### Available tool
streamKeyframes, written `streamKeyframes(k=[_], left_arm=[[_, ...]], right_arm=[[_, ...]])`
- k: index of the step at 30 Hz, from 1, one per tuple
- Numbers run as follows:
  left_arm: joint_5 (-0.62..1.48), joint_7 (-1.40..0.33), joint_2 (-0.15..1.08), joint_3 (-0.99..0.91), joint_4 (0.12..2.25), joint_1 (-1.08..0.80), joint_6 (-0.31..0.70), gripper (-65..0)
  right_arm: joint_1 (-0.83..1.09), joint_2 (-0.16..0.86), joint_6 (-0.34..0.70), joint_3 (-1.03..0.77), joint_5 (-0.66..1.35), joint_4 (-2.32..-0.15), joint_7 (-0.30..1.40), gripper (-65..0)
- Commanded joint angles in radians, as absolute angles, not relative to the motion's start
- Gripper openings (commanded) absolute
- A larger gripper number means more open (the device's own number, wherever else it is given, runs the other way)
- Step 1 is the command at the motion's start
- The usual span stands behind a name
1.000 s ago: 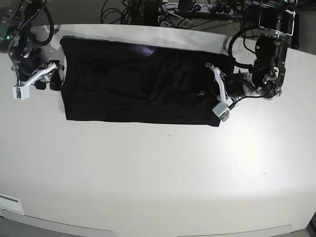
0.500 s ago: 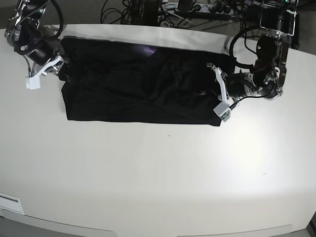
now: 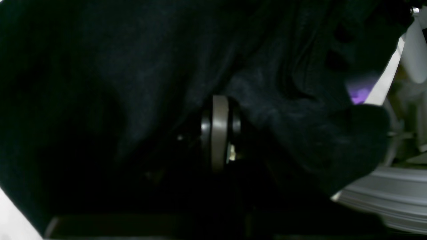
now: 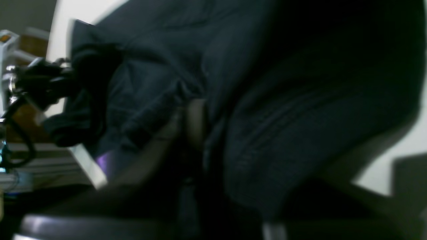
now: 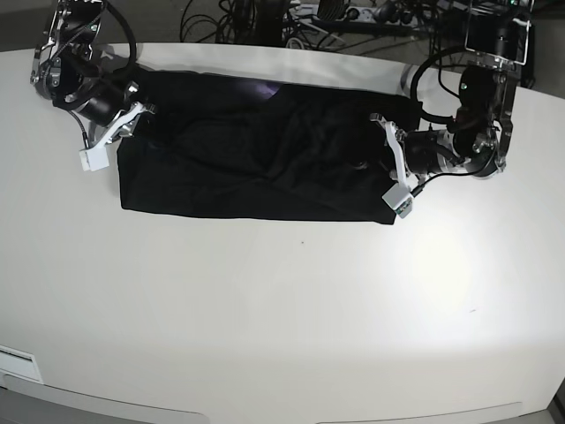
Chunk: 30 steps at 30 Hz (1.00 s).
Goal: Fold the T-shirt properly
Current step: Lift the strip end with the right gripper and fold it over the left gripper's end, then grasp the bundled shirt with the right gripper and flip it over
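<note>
The T-shirt (image 5: 256,155) lies as a long band across the frame's top (first fold apparently done), left gripper (image 5: 395,168) clamped on its right end, right gripper (image 5: 119,132) pinching the left, crosswise folds remaining.

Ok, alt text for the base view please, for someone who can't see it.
A black T-shirt, folded into a wide band, lies across the far half of a white table. The right gripper meets its left end, the left gripper its right end; cables run behind.
</note>
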<state>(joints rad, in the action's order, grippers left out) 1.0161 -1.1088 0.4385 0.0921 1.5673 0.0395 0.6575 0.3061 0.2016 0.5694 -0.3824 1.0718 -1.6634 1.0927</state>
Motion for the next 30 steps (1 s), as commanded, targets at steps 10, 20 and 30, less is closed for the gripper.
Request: streamKeyframes(k=[10,20,30], left_arm=[[1.232,-1.150,0.452,0.089,1.578,0.191,0.654,-41.8],[1.161,-1.151,0.451,0.089,1.577,0.194,0.655,-41.8],[1.156,-1.145,0.451,0.089,1.577,0.126,0.662,-41.8]], right_arm=[[0.286,0.248,0.466,-0.474,0.738,-1.866,1.080,-65.0],[0.286,0.356,0.292,-0.474,0.444,-2.067,1.032,-65.0],[0.286,0.337,0.380,-0.473,0.812,-2.317,1.033,-65.0]])
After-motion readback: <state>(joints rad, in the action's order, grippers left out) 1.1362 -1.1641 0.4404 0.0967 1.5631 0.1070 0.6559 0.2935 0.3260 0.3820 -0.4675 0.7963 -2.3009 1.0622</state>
